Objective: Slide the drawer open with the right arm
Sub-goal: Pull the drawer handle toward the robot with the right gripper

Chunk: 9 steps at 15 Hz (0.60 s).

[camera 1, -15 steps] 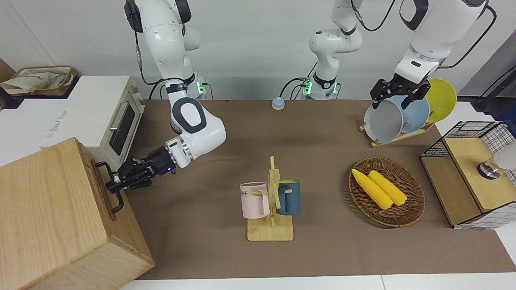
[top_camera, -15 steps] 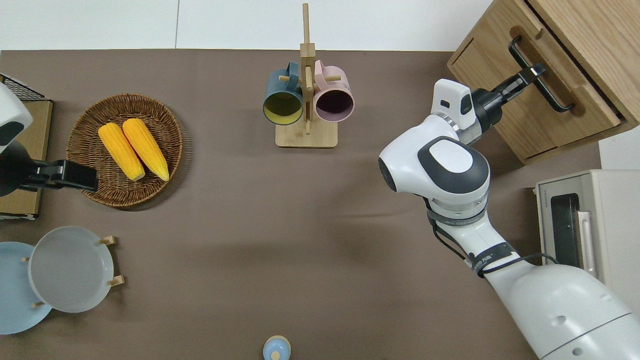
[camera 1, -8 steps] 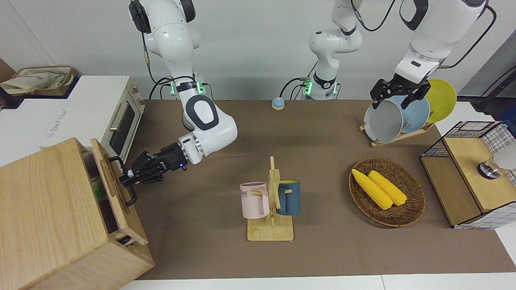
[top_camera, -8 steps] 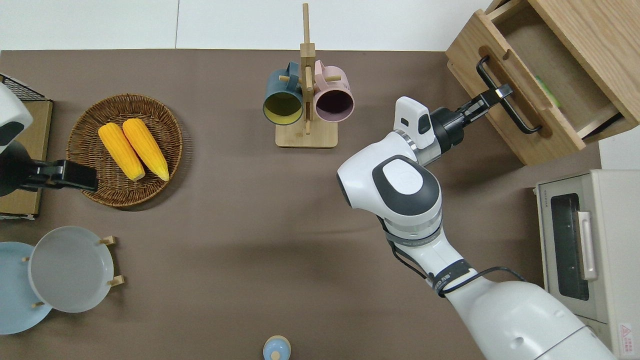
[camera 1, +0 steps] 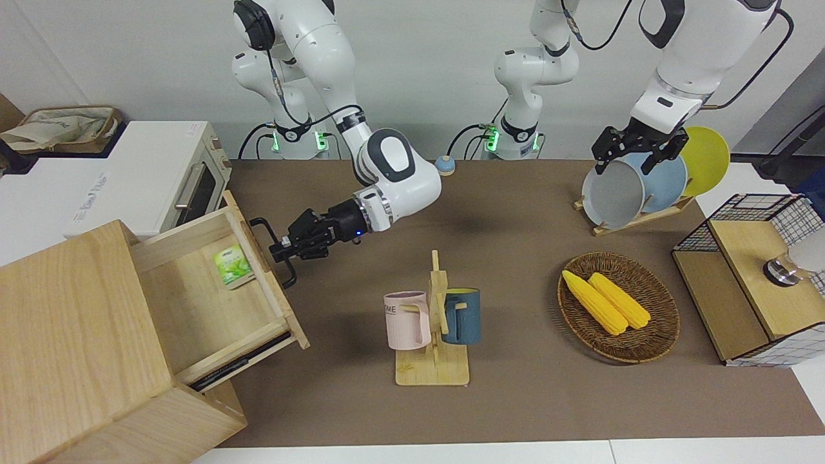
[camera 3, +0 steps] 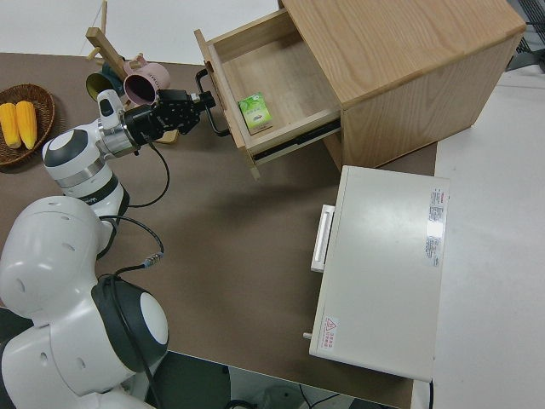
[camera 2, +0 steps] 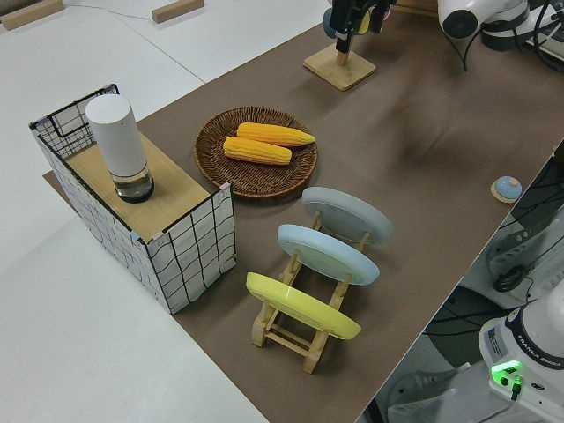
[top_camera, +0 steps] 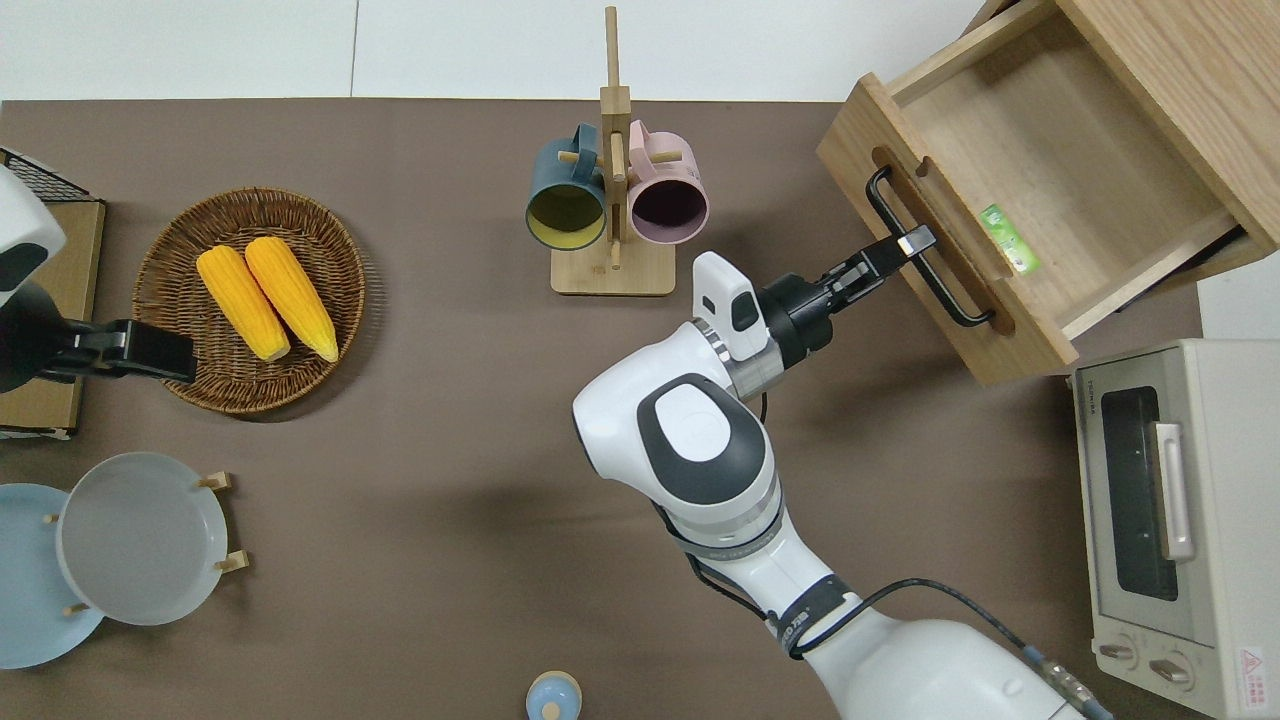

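I work at a table [camera 1: 709, 451] covered by a brown mat [top_camera: 400, 450]. The bare white tabletop shows as a strip along the edge farthest from me. At the right arm's end, a second white surface [camera 3: 494, 256] adjoins the mat. A plain white wall [camera 1: 419, 64] stands close to the table's near edge. A woven basket [camera 1: 64, 107] holding a cloth bag sits by that wall. Lighting is even, and shadows on the mat are soft.

Pale matt wood drawer [top_camera: 1040, 180] with a black metal bar handle [top_camera: 925, 250]; glossy white plastic right arm [top_camera: 700, 450]; matt brown desk [top_camera: 450, 450]; rough woven wicker basket [top_camera: 170, 360].
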Each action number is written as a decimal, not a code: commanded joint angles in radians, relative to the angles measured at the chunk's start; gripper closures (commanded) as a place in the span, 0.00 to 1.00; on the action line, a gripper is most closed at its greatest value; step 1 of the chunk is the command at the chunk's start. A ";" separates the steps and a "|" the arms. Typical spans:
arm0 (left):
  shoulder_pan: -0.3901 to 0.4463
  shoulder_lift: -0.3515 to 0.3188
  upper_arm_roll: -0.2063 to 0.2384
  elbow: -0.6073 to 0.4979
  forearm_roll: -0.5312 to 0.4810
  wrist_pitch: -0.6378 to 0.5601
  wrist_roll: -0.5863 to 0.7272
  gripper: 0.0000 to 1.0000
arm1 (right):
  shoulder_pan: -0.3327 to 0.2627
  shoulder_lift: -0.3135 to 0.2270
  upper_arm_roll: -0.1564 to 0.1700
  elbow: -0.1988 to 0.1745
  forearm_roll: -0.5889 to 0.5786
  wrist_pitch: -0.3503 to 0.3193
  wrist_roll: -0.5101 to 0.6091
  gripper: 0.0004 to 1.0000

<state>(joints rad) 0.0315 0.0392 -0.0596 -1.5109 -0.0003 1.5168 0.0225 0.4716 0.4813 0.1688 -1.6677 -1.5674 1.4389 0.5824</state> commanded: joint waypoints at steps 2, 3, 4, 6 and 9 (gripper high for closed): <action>0.004 0.011 -0.006 0.026 0.017 -0.020 0.010 0.01 | 0.068 0.003 0.001 0.017 0.042 -0.034 -0.032 1.00; 0.004 0.011 -0.006 0.024 0.017 -0.020 0.010 0.01 | 0.079 0.003 0.001 0.017 0.053 -0.037 -0.032 1.00; 0.004 0.011 -0.006 0.026 0.017 -0.020 0.010 0.01 | 0.090 0.003 0.000 0.017 0.059 -0.037 -0.032 1.00; 0.004 0.011 -0.006 0.026 0.017 -0.020 0.010 0.01 | 0.096 0.005 0.000 0.017 0.059 -0.037 -0.032 1.00; 0.004 0.011 -0.006 0.024 0.017 -0.020 0.010 0.01 | 0.099 0.005 0.000 0.019 0.061 -0.037 -0.033 1.00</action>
<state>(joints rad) 0.0315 0.0392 -0.0596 -1.5109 -0.0003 1.5168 0.0225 0.5585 0.4812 0.1691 -1.6643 -1.5196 1.3891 0.5840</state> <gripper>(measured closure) 0.004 0.828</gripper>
